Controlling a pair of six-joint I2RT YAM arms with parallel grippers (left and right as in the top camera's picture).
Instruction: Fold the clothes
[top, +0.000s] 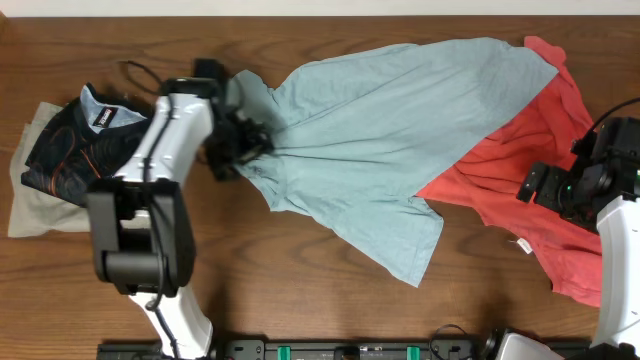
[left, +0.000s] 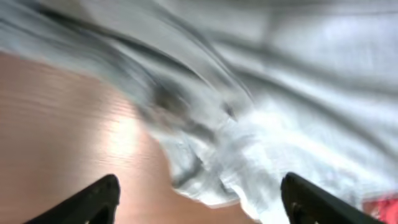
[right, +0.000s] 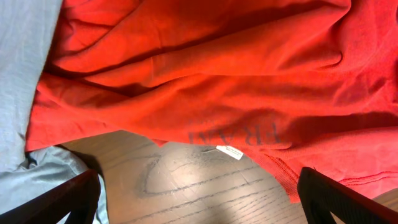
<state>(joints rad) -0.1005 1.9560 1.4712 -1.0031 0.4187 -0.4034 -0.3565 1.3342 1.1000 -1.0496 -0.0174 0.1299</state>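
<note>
Where the table (top: 300, 280) is covered, pale blue shirt (top: 400, 130) centre, red shirt (top: 540, 225) overlapped at right, left gripper (top: 248, 145) spread wide at blue sleeve, right gripper (top: 528, 188) likewise above red.

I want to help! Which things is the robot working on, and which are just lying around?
For the job: pale blue T-shirt, spread out; red T-shirt, partly under it.
Just lying there: dark patterned shirt on a beige cloth, off to the left, untouched.

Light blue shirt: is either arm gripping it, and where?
Nothing is held. The left gripper hangs open over the light blue shirt's bunched left edge; the right gripper is open above the red shirt.
</note>
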